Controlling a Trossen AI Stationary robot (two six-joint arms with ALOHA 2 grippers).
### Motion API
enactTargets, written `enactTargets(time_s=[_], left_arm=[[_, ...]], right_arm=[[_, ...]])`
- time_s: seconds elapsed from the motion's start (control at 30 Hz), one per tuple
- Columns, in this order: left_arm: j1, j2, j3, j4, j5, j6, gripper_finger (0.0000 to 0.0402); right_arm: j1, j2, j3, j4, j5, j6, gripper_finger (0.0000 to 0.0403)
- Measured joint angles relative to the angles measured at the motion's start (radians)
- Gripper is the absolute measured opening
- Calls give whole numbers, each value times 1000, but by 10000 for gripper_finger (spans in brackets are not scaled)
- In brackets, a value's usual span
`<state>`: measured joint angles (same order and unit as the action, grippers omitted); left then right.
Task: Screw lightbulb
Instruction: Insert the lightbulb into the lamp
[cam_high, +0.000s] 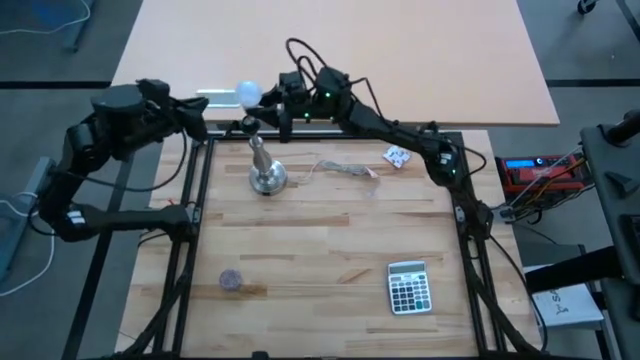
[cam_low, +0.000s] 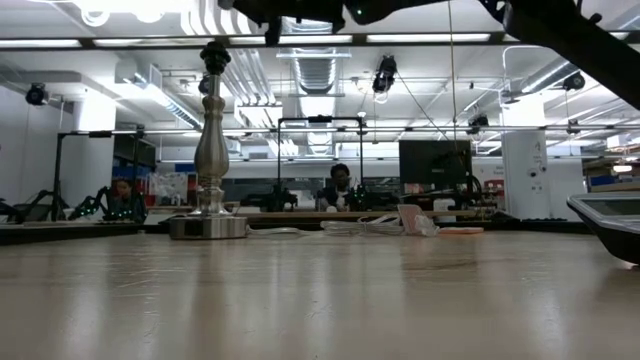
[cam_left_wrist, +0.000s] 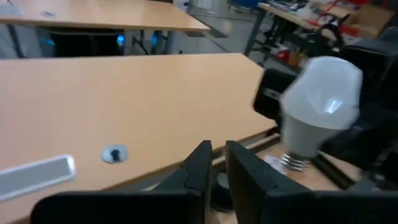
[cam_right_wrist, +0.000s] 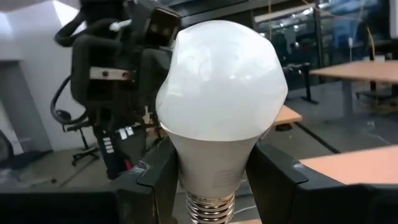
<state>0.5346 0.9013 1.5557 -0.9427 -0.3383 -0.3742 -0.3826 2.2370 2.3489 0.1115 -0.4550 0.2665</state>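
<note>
The white frosted lightbulb (cam_high: 248, 93) is held in the air at the table's far edge, just beyond the top (cam_high: 250, 125) of the silver lamp stand (cam_high: 266, 172), which stands on its round base. My right gripper (cam_high: 272, 100) is shut on the bulb. The bulb fills the right wrist view (cam_right_wrist: 221, 93) and also shows in the left wrist view (cam_left_wrist: 323, 99). My left gripper (cam_high: 203, 126) hovers at the far left corner, left of the stand's top, fingers (cam_left_wrist: 214, 167) shut and empty. The stand shows in the low view (cam_low: 208, 150); the bulb does not. My right gripper pinches the bulb's white neck (cam_right_wrist: 214, 168), between the globe and the grey screw base (cam_right_wrist: 208, 210), one finger (cam_right_wrist: 158, 177) on each side. The fingers come roughly level from the table's right side. The bulb is lifted clear, globe up and screw base (cam_left_wrist: 292, 163) down, a little tilted.
A thin cord (cam_high: 345, 168) runs right from the stand's base. A crumpled white paper scrap (cam_high: 397, 156) lies at the far right, a calculator (cam_high: 408, 287) at the near right, a small dark round thing (cam_high: 231, 280) at the near left. A tan table (cam_high: 400, 60) stands beyond.
</note>
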Motion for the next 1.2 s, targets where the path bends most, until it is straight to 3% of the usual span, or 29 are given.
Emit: enactTargets(time_s=[0.3, 0.57, 1.2], left_arm=[[-1, -60, -170, 160, 142, -156, 22], [-1, -95, -293, 257, 88, -239, 22], [0, -102, -308, 273, 49, -238, 20]], right_arm=[[-1, 44, 0, 10, 41, -58, 154], [1, 73, -1, 39, 82, -110, 154], [5, 75, -33, 41, 100, -183, 154]])
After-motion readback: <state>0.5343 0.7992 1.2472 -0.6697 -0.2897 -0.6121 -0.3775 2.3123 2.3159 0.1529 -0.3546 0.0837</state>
